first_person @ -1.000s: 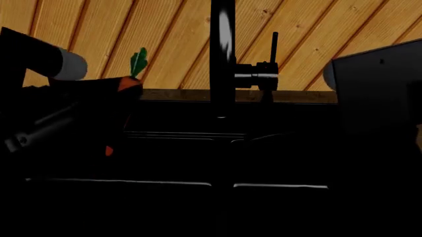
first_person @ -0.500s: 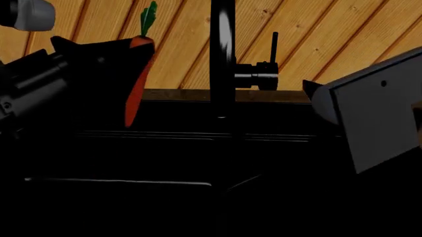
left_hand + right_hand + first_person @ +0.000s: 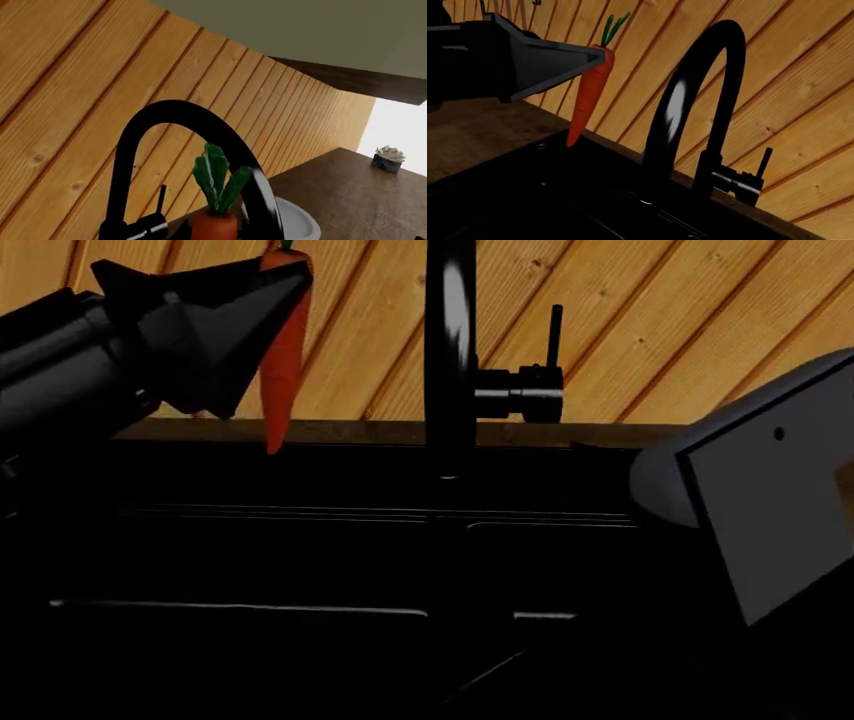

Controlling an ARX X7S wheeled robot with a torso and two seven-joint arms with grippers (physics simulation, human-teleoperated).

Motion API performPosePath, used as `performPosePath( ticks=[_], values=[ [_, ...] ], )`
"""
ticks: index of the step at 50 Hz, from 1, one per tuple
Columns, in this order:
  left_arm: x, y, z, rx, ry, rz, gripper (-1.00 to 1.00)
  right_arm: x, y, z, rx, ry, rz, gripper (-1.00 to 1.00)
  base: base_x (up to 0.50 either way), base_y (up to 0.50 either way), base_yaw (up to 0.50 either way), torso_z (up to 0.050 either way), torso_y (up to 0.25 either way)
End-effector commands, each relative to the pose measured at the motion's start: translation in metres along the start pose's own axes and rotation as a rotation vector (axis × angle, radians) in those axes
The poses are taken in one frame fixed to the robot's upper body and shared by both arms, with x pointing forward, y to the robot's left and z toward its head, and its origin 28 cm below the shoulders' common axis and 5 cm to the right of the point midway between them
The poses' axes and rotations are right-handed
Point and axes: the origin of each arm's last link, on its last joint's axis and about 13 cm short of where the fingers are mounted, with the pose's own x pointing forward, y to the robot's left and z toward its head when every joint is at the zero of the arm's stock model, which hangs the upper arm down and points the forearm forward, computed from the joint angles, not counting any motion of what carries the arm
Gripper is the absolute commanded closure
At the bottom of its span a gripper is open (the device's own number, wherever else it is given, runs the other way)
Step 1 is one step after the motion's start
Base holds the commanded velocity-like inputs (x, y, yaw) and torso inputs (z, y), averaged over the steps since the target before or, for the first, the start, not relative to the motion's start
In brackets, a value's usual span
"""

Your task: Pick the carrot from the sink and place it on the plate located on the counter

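Carrot (image 3: 283,350) lifted higher, pinched in left fingers (image 3: 577,59)

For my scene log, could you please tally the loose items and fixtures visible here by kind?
Carrot: 1, held upright in the left gripper
White plate: 1
Potted succulent: 1
Faucet: 1
Sink: 1
Total: 5

The matte black left pincer (image 3: 274,285) tapers into flat wedge-shaped fingers (image 3: 554,62) on a dark cylindrical arm, while the right arm carries a grey slab-like housing (image 3: 767,490) with one small dark screw hole.
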Motion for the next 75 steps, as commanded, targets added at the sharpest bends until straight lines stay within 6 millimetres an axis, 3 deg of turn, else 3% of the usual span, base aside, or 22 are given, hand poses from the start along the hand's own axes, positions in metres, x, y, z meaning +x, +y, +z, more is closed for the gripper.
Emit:
performPosePath(
  ticks=[1, 14, 25, 38, 56, 75],
  values=[
    [-0.002, -0.001, -0.001, 0.013, -0.011, -0.018, 1.0, 0.003, 0.001, 0.0, -0.012, -0.014, -0.016, -1.0, 0.0, 0.0, 0.0, 0.0, 0.0],
    [-0.009, -0.01, 0.009, -0.094, -0.008, -0.166, 1.0, 0.021, -0.011, 0.017, 0.034, -0.004, 0.201, -1.0, 0.0, 0.0, 0.0, 0.0, 0.0],
    [-0.011, -0.009, 0.012, -0.258, 0.025, -0.351, 1.0, 0.018, -0.02, 0.025, 0.109, -0.041, 0.352, -1.0, 0.0, 0.0, 0.0, 0.0, 0.0],
    [-0.012, -0.012, 0.014, -0.317, 0.045, -0.429, 1.0, 0.017, -0.018, 0.036, 0.158, -0.053, 0.53, -1.0, 0.0, 0.0, 0.0, 0.0, 0.0],
    [-0.014, -0.013, 0.013, -0.332, 0.048, -0.452, 1.0, 0.019, -0.024, 0.039, 0.171, -0.042, 0.543, -1.0, 0.0, 0.0, 0.0, 0.0, 0.0],
    [-0.018, -0.025, 0.013, -0.331, 0.057, -0.507, 1.0, 0.044, -0.02, 0.037, 0.184, -0.019, 0.63, -1.0, 0.0, 0.0, 0.0, 0.0, 0.0]
  ],
)
